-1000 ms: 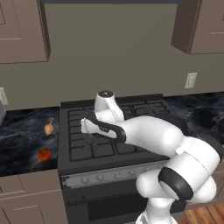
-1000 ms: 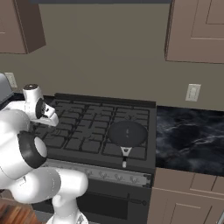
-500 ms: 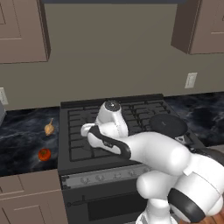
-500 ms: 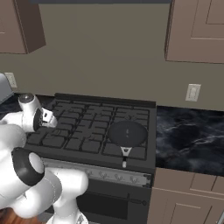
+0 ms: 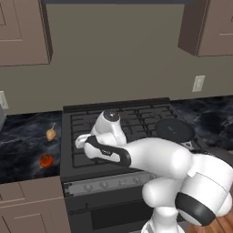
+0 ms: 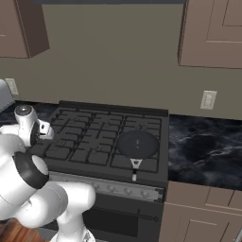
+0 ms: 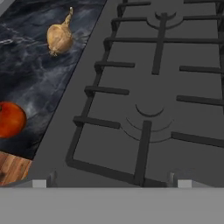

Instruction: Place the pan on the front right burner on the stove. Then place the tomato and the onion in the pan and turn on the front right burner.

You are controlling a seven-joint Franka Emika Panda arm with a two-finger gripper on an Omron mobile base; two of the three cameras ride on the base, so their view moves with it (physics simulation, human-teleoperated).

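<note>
On the front right burner (image 6: 140, 150) the pan (image 6: 137, 143) already sat. Tomato (image 7: 11, 119) and onion (image 7: 59, 36) waited on the counter (image 7: 30, 83). The gripper (image 5: 81, 142) was spread.

over the last second we watched the arm swing left across the stove (image 5: 113, 136). the gripper (image 5: 81, 142) has gone from above the middle grates to the left front section, close to the stove's left edge. in the right base view the hand (image 6: 40, 132) has slid toward the left edge of the picture, and the elbow now bulks larger in the left base view.
</note>
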